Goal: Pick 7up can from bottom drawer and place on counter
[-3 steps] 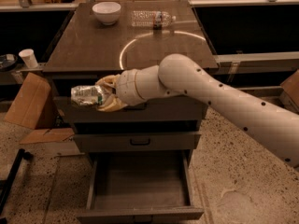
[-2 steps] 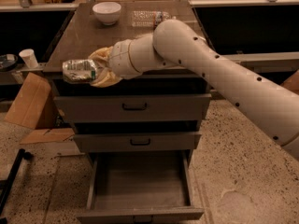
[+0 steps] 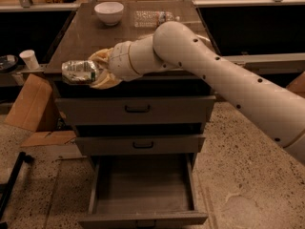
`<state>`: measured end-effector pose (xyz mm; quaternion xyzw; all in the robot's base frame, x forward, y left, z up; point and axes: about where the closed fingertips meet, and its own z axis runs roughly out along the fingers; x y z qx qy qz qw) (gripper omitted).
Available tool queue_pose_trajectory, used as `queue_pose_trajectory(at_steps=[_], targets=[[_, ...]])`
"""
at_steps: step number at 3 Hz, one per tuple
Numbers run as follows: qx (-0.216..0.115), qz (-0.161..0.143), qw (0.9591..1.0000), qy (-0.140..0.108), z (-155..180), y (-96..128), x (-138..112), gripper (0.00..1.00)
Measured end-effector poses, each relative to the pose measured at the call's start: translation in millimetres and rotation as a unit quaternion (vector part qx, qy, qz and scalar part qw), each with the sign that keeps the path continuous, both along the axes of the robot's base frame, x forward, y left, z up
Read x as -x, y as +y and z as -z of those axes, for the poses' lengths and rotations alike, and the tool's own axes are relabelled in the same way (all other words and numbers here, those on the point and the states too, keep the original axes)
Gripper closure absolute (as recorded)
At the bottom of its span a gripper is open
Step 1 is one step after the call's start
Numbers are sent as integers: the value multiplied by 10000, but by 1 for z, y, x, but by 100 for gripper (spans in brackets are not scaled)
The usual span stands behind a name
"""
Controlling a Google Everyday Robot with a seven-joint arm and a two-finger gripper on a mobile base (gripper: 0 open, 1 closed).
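In the camera view you have the gripper (image 3: 94,72) at the left of the frame, a little above mid-height, clenched around the 7up can (image 3: 77,72). Its tan fingers (image 3: 106,81) wrap the can from above and below. The can lies on its side with one end pointing toward the left edge of the frame, its silvery, wrinkled skin and green markings showing. It is right at the front left corner of the counter (image 3: 90,37), partly over the edge. It is held just above the slab. The white arm (image 3: 214,68) runs from the lower right of the frame up and across the front of the counter to the gripper. Farther back on the counter, toward the top of the frame, a white bowl (image 3: 109,12) stands upright, and to its right a clear plastic bottle (image 3: 155,17) lies on its side, well apart from the can. Below the counter you see two grey drawers (image 3: 137,109) pushed shut, each with a dark handle. At the bottom centre of the frame the bottom drawer (image 3: 143,219) stands pulled out, well below the can. At the left a cardboard box (image 3: 29,104) leans by the cabinet, with a white cup (image 3: 29,59) above it.
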<state>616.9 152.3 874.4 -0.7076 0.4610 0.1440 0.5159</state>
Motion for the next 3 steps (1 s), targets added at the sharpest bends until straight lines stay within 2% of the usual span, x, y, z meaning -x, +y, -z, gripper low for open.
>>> queue_pose_trajectory(at_steps=[1,2,3], targets=[[-75,289,9995,81,-8,7,-33,100],[-329,673,9970,213,-29,20,-87,100],[-532,888,9937,419,-30,25,-117,100]])
